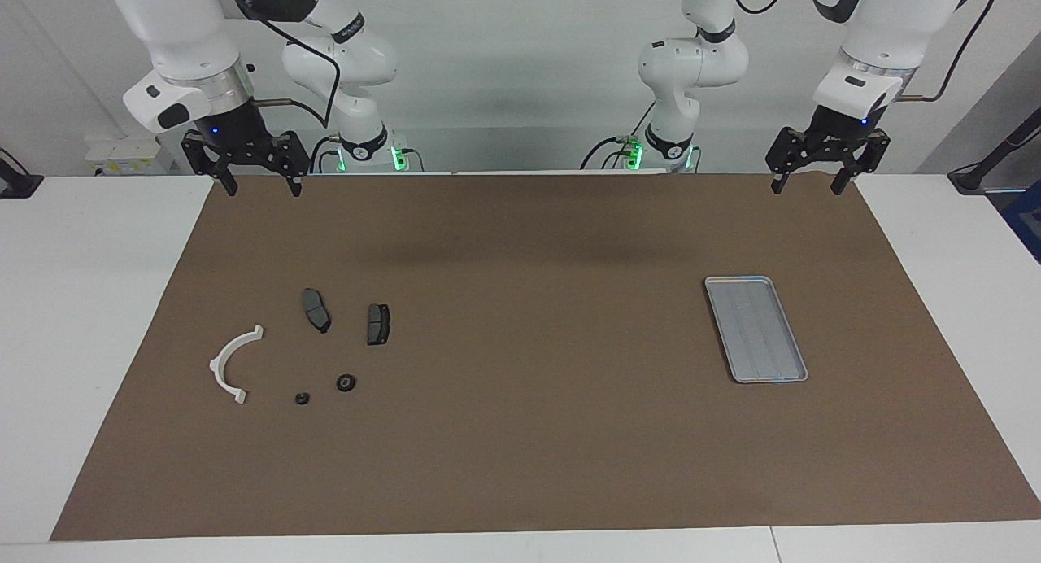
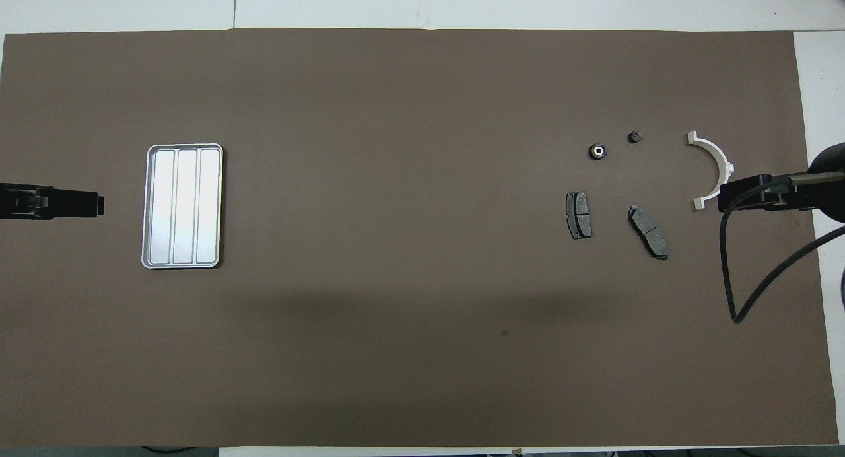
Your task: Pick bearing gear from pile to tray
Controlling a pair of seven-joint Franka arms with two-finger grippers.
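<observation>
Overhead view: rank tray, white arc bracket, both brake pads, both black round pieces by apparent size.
1. tray
2. white arc bracket
3. two brake pads, alike, not ranked
4. larger round piece
5. smaller round piece

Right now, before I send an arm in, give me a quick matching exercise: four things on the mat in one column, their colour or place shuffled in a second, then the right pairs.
Things:
1. tray
2. arc bracket
3. larger round piece
4. right gripper

Descriptions:
A. white and curved, at the right arm's end of the pile
B. silver-grey and ribbed, toward the left arm's end of the table
C. raised over the right arm's end of the mat, fingers open
D. black with a pale centre, farther from the robots than the brake pads

Pairs: 1-B, 2-A, 3-D, 4-C
</observation>
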